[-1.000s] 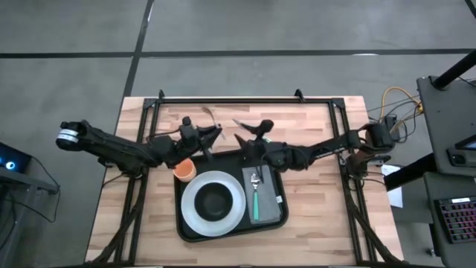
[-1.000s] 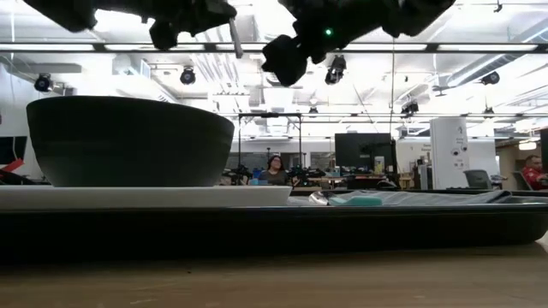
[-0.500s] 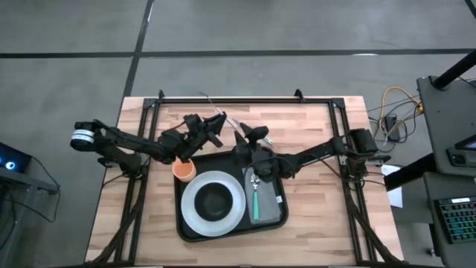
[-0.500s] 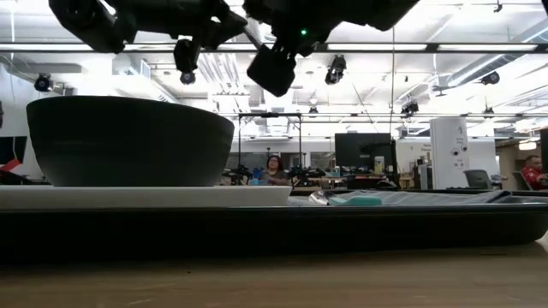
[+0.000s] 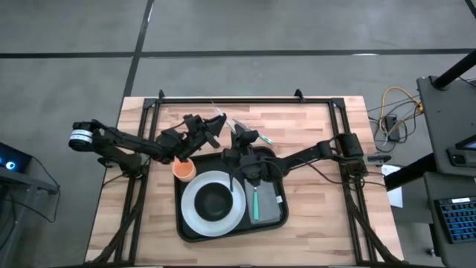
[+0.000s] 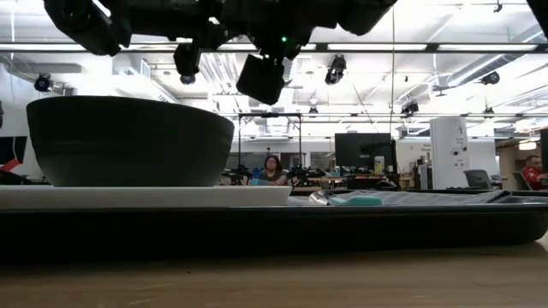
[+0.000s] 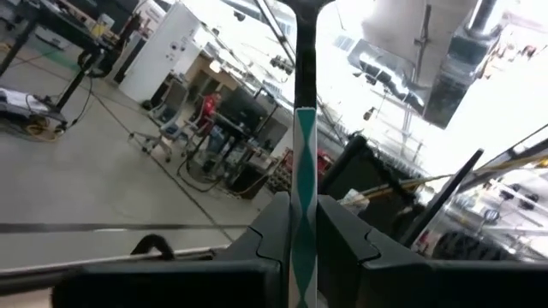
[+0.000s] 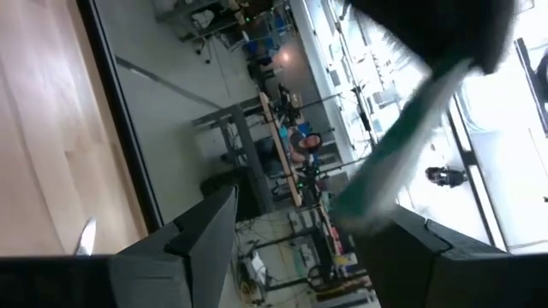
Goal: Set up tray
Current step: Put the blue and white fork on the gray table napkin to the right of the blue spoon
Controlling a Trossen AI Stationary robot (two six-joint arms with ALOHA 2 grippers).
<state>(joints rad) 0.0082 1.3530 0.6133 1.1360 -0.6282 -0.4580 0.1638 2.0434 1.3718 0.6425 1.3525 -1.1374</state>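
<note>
On the wood tabletop [image 5: 141,223] sits the black tray [image 5: 187,228] w/ a white plate [image 5: 195,215], dark bowl [image 5: 215,201] & grey napkin [image 5: 271,210] inside. Above the tray's back edge, the left claw [image 5: 217,119] is clenched on a green-handled utensil [image 7: 305,162]. The right claw [image 5: 239,132] is half open right next to it, not holding anything.

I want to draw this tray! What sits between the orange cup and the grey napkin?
The white plate with the dark bowl, seen in the high view.
</note>
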